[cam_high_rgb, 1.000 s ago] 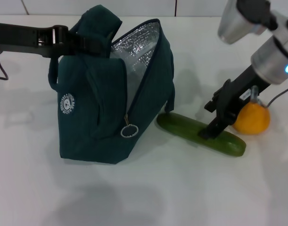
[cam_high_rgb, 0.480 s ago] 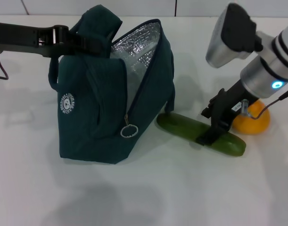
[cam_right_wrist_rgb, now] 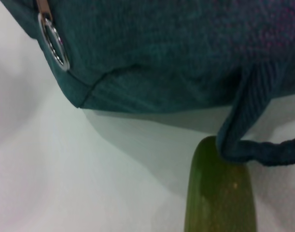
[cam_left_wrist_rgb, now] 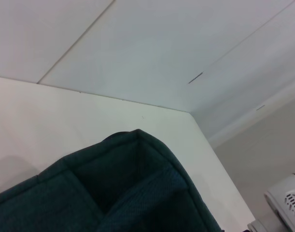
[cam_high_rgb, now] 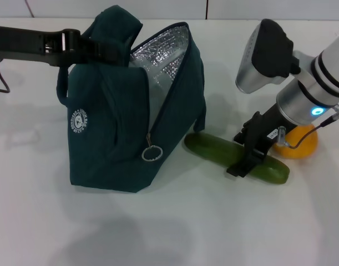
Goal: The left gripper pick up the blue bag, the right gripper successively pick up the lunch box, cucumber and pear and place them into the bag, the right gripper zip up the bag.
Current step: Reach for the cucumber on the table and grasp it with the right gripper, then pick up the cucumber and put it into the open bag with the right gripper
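Since a second ago my right arm has swung its wrist inward and lowered, so my right gripper (cam_high_rgb: 246, 162) now sits astride the cucumber (cam_high_rgb: 236, 157) a little nearer the bag than it did, its fingers straddling the green body; whether they have clenched or only bracket it I cannot tell from the head view. I read that as the cucumber pick being set up, with no lift begun, since the cucumber lies flat on the desk (cam_high_rgb: 175, 227) toward its right side. Just beyond it, touching or nearly touching its far end, sits the pear (cam_high_rgb: 300, 145), half hidden behind my wrist. My left gripper (cam_high_rgb: 105, 51) is clamped on a handle of the blue bag (cam_high_rgb: 114, 127), holding it upright near the desk's far left part with the foil mouth gaping toward the cucumber. No lunch box shows outside; probably it is already in the bag. My right wrist view adds what the head view lacks: the cucumber's near tip (cam_right_wrist_rgb: 219, 188) tucked under a drooping handle loop (cam_right_wrist_rgb: 244, 140), and the zip ring (cam_right_wrist_rgb: 53, 41) hanging free. My left wrist view shows mostly desk and wall, with the bag's top fabric (cam_left_wrist_rgb: 118, 188) below.
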You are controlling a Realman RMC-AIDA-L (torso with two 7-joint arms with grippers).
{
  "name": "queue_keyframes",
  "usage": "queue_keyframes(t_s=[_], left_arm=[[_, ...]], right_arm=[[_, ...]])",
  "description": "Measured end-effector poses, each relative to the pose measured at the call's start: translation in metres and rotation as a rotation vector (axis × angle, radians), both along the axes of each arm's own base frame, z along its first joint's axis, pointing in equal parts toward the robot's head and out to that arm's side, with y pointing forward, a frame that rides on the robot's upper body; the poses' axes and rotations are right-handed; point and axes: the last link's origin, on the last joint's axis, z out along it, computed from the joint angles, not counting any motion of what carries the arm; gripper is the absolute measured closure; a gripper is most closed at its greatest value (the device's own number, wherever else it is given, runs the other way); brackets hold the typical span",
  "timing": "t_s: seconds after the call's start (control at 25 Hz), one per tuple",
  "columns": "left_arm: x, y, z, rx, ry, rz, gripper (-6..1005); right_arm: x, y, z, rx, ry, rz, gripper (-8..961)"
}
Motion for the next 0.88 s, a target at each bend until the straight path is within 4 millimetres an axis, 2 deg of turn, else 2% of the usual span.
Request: queue_keyframes(t_s=[0.24,0.68,0.88], left_arm=[[-0.0005,0.0003,0.0006,0.002,0.002,0.001,946],[-0.0007,0.0009,0.0025,0.006,0.006,0.002,945],[-0.0008,0.0013,0.0032,0.008,0.006,0.002,945]], right_arm=[[-0.0006,0.0005,-0.0006,0.007,0.002,0.000,171],[-0.0015,-0.0020,0.0010,-0.008,0.006,0.003,357],[-0.0030,-0.0082,0.0051,-0.056,0.001,-0.015,357]])
